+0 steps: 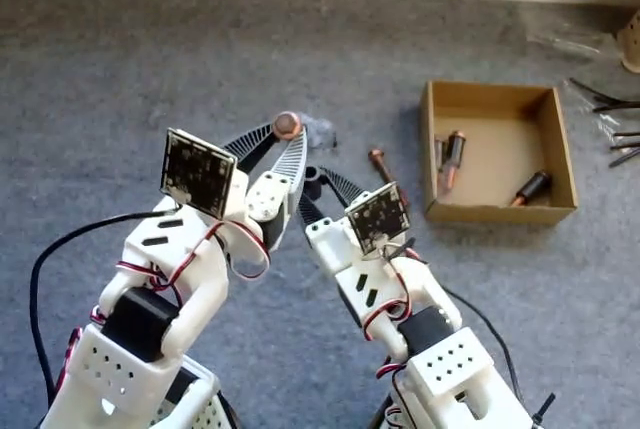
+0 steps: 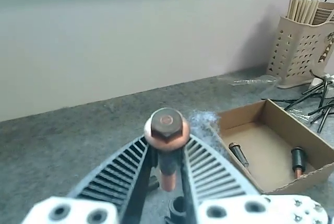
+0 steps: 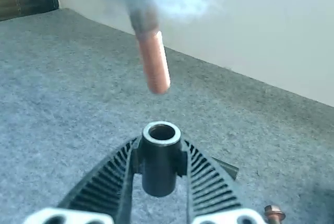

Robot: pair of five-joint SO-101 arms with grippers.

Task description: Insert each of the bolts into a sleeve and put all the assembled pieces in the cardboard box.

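Observation:
My left gripper point(image 1: 283, 145) is shut on a copper bolt point(image 2: 166, 135), hex head up and shank pointing down. My right gripper point(image 3: 158, 167) is shut on a black sleeve point(image 3: 158, 156) held upright, its open end facing up. The bolt's shank point(image 3: 154, 62) hangs a little above that opening, slightly off to one side. In the high view the sleeve point(image 1: 312, 181) sits just below and right of the bolt head point(image 1: 287, 126). Another loose bolt point(image 1: 383, 169) lies on the carpet beside the cardboard box point(image 1: 430, 149), which holds three assembled pieces point(image 1: 452, 159) point(image 1: 531, 187).
Grey carpet covers the table. A beige perforated holder point(image 2: 305, 46) with sticks stands far right near the wall. Black cable ties point(image 1: 610, 119) lie right of the box. A small dark piece point(image 3: 225, 168) rests on the carpet past the sleeve.

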